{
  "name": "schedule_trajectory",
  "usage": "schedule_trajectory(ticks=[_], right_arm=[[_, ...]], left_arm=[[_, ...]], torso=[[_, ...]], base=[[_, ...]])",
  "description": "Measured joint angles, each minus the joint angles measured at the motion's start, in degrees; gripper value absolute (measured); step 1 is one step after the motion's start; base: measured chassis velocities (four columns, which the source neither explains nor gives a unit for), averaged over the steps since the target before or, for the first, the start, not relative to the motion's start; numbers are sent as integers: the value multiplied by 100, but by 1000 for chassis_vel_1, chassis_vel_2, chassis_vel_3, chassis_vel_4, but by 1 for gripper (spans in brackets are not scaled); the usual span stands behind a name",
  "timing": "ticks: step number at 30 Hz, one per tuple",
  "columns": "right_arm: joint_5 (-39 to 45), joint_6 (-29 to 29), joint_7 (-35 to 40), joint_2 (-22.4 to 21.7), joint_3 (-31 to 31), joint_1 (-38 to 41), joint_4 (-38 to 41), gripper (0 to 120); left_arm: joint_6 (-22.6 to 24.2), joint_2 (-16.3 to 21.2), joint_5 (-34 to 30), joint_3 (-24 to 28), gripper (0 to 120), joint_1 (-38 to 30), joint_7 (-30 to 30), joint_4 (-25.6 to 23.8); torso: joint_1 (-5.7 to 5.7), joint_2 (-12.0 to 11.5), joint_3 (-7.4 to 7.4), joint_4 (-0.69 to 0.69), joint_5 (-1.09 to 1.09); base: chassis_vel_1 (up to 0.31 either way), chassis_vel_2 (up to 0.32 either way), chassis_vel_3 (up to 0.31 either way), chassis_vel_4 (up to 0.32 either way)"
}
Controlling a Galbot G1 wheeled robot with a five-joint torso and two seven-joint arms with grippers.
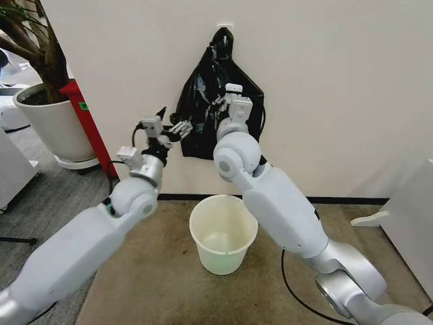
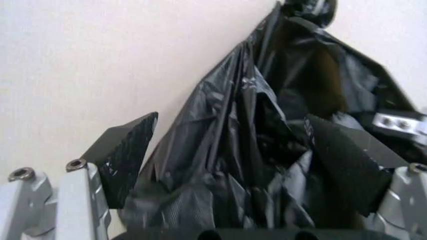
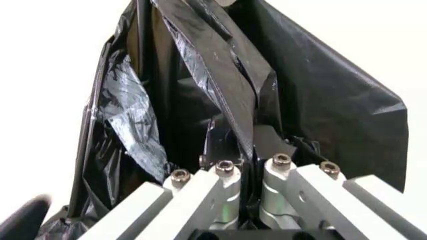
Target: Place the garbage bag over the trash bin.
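Observation:
A flat, house-shaped black plastic bundle hangs by its knotted top from a hook on the white wall. I cannot tell a single garbage bag apart from it. My right gripper is pressed into the bundle's middle and is shut on a fold of its black plastic. At the bundle's left edge, my left gripper is open, and crinkled black plastic lies between its dark fingers. The cream-white trash bin stands upright and open on the floor below, between my two arms.
A large white plant pot and a red stand are at the left by the wall. White furniture stands at the right. A black cable lies on the carpet near my right arm.

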Motion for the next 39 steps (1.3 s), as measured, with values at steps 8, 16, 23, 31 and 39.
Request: schedule_trajectory(ticks=[8, 16, 23, 31, 39], right_arm=[[-46, -2, -59, 3, -18, -99, 78, 0], [-151, 20, -129, 35, -19, -127, 4, 0], [-185, 61, -176, 17, -5, -122, 13, 0], [-258, 123, -233, 21, 1, -129, 28, 0], [-351, 209, -306, 0, 22, -151, 35, 0]], left_arm=[[39, -407, 87, 374, 86, -540, -51, 589], [128, -568, 168, 561, 86, -562, -164, 494], [165, -602, 456, 572, 86, -574, -159, 846], [173, -745, 636, 761, 84, -759, -152, 1128], [211, -1043, 646, 1078, 61, -1085, -87, 1568]], torso=[[0, 0, 0, -1, 0], [0, 0, -1, -1, 0], [0, 0, -1, 1, 0], [0, 0, -1, -1, 0], [0, 0, 0, -1, 0]], base=[[0, 0, 0, 0], [0, 0, 0, 0], [0, 0, 0, 0], [0, 0, 0, 0], [0, 0, 0, 0]])
